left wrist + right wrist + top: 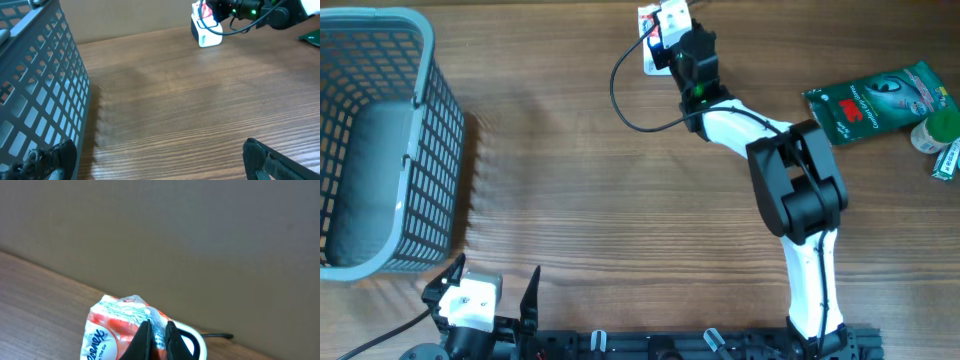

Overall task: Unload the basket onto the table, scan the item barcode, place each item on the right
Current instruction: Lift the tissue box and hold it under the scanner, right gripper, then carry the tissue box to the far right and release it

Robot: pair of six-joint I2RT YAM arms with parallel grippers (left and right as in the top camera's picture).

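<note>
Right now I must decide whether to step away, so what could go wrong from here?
The right pincer pinches the tissue pack only by a thin fold of wrapper, so it may slip or twist. The pack is close to the white device at the table's far edge; a nudge might shove it. The black cable loops loosely beside that wrist and could snag.

shop-style tabletop: shopping basket (440,170) and packaged goods (875,100).
</note>
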